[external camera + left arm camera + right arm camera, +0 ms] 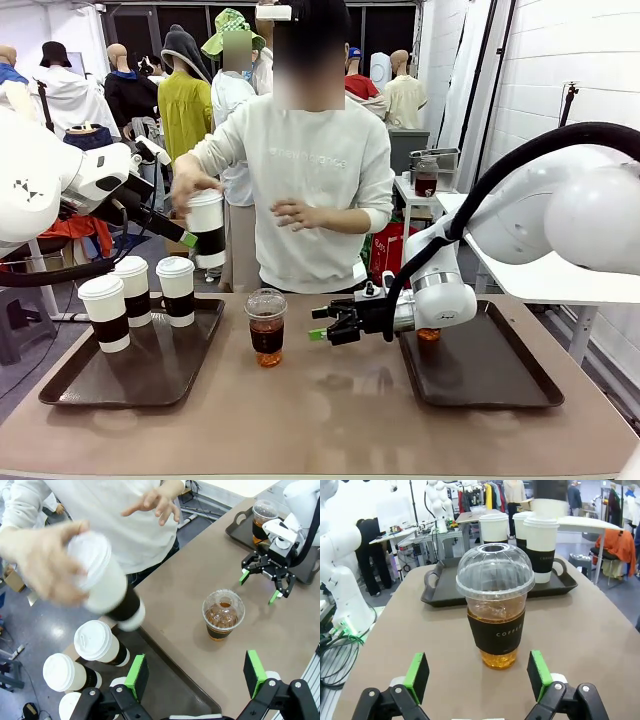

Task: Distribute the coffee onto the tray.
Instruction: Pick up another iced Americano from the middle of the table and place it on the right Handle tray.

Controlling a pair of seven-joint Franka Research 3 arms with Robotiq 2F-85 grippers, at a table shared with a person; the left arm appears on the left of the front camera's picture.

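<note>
Brown table point(330, 420) shared w/ a person point(320, 170) in a pale sweatshirt standing at the far side; busy workshop bg behind. Two dark trays sit on it, a left tray point(150, 375) and a right tray point(490, 375), well apart.

Three white paper cups point(132, 290) w/ white lids and dark sleeves stand upright on the left tray, grouped toward its far end. The person's hand point(188, 188) grips a fourth white cup point(207, 230) by the lid, in the air above the left tray's far side. In the left wrist view this cup is tilted and motion-blurred.

Left gripper point(195, 672) hangs over the left tray's edge w/ jaws spread wide and nothing between the green pads point(136, 677). In the front view one pad tip looks v. close to the held cup's sleeve; can't tell if they touch.

A clear dome-lidded cup point(266, 327) of dark coffee w/ a brown sleeve stands upright on bare table between the trays. Right gripper point(318, 324) is low over the table just beside it, pointing at it, jaws wide apart and empty. In the right wrist view the cup stands ahead of the pads, not between them.

A second clear cup point(263, 519) stands on the right tray's far corner, just behind the right arm's wrist.
</note>
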